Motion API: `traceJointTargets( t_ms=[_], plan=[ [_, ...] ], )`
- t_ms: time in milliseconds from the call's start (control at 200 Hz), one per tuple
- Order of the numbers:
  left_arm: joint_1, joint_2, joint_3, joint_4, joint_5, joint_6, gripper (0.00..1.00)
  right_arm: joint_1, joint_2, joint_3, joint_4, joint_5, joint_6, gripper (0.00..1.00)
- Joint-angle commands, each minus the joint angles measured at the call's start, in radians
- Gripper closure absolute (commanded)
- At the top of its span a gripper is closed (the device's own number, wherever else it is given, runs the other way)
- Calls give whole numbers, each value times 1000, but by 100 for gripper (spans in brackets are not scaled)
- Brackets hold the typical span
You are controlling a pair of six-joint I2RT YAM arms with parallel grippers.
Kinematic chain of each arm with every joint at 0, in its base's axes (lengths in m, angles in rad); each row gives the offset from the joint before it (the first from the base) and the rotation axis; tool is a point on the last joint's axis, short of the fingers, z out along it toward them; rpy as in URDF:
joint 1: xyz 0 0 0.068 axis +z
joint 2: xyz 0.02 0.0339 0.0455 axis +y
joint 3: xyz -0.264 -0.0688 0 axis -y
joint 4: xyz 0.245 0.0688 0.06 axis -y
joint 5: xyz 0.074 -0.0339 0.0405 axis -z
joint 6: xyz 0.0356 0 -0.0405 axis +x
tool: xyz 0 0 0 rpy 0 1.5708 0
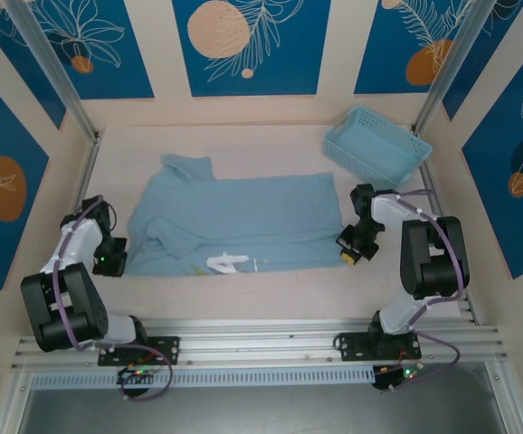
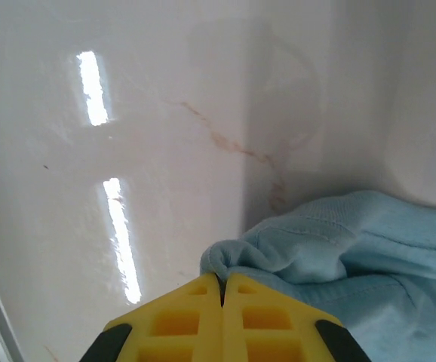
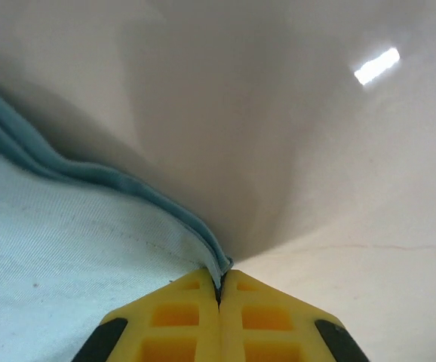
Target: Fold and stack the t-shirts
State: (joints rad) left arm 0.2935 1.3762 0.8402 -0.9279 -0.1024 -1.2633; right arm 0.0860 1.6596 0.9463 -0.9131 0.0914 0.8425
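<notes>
The t-shirt (image 1: 243,217) is light sky-blue with a white print, the lattice basket (image 1: 361,163) a similar light blue, the bench (image 1: 271,289) pale cream, the walls (image 1: 252,45) cream with dark blue panels of white leaf outlines and orange discs, the left gripper (image 2: 222,280) and right gripper (image 3: 219,283) yellow with black.

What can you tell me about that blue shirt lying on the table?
The t-shirt is soft, light sky-blue cloth, spread flat across the middle of the pale table. It is wrinkled and doubled over at its left end. One part juts toward the back, and a white patch shows near its front edge. The left gripper is closed on its bunched left edge, and the right gripper pinches its hem on the right.
</notes>
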Motion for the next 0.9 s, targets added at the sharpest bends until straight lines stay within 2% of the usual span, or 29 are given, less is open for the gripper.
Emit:
traceJointTargets(
  t_ms=[0,40,95,120,150,190,245,310,395,460,555,675,895],
  plan=[
    [19,-7,-9,-8,-63,72,85,0,-17,-16,-47,-25,57,77],
    [18,-20,4,1,-64,103,76,1,-35,-11,-58,-26,61,68],
    [13,-51,29,-10,-79,133,53,7,-69,6,-83,-13,68,60],
    [12,-67,43,-19,-84,148,46,10,-86,15,-97,-6,69,58],
    [7,-85,65,-28,-88,170,40,17,-107,30,-111,9,69,58],
    [-4,-106,97,-46,-89,193,37,27,-133,47,-123,27,66,57],
    [-31,-129,127,-49,-53,213,36,47,-167,66,-113,43,53,56],
    [-83,-153,116,15,66,215,38,73,-195,72,-62,30,17,55],
    [-195,-163,49,158,231,165,38,99,-194,65,11,-17,-28,54],
    [-293,-154,4,220,284,111,38,95,-168,60,60,-77,-49,54],
    [-361,-131,-36,237,271,69,39,90,-124,79,84,-119,-66,55],
    [-364,-114,-64,281,226,80,43,86,-91,105,88,-121,-79,55],
    [-364,13,-48,340,208,145,47,69,-99,93,101,-133,-78,55]
  ],
)
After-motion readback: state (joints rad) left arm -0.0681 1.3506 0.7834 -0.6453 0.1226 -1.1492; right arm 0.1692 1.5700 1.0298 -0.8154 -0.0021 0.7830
